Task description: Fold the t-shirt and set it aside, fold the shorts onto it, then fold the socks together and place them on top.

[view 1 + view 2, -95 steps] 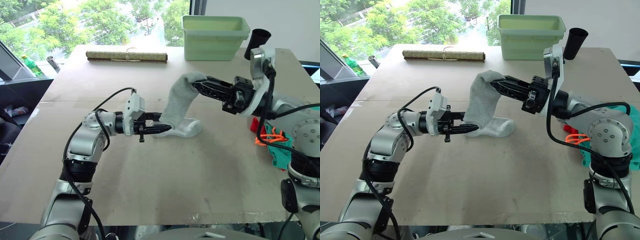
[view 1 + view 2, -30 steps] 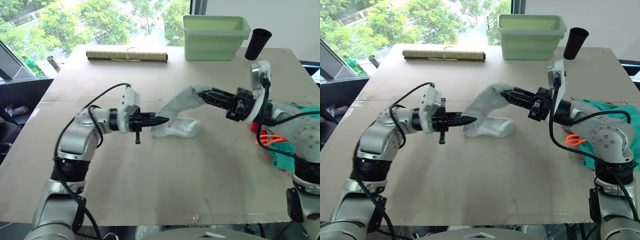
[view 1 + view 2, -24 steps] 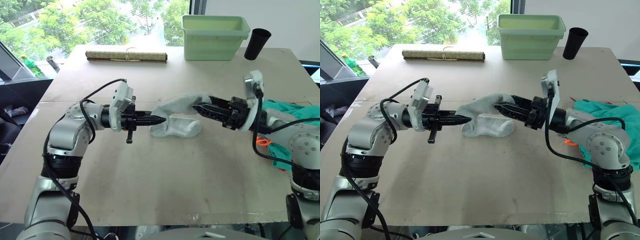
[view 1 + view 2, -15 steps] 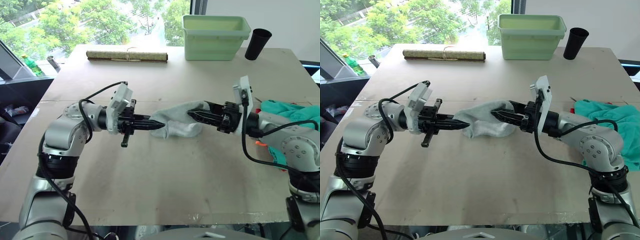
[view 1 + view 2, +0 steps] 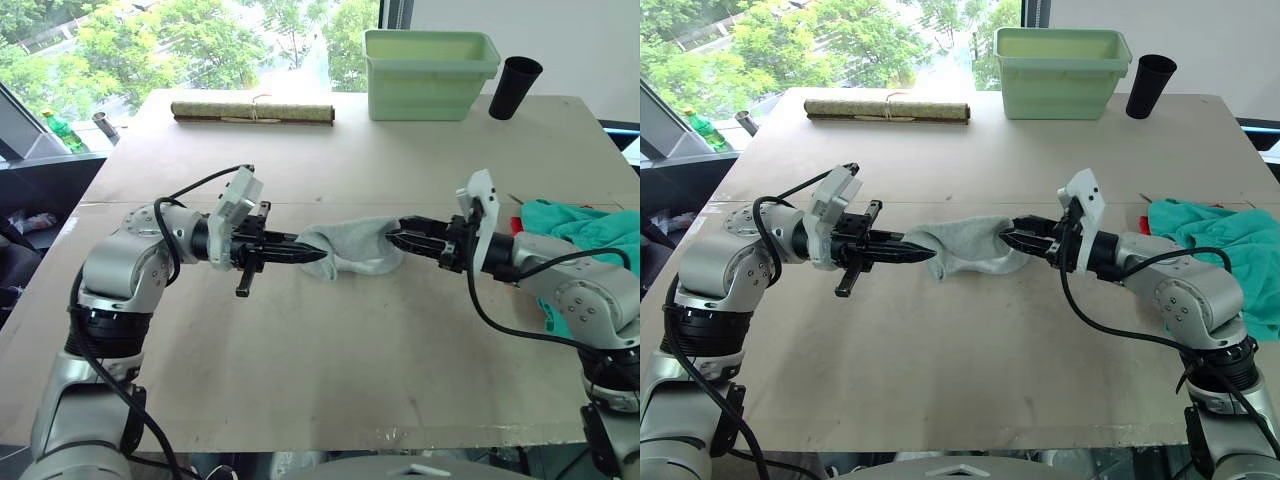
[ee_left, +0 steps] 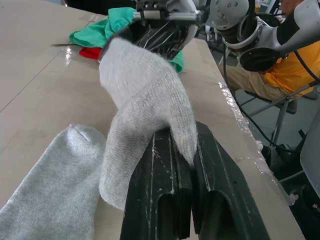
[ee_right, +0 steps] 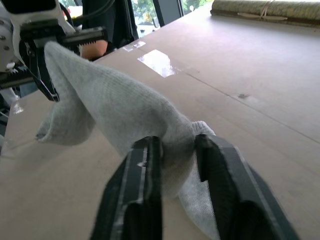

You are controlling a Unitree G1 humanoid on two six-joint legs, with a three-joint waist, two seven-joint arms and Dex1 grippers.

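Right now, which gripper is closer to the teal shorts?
The right gripper. It holds one end of the sock just left of the shorts; the left gripper grips the sock's far end.

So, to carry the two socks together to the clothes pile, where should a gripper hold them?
Probably at the right end, where the right gripper already pinches the upper sock. The lower sock lies flat under it, so a low approach from the right, closing over both layers, seems best.
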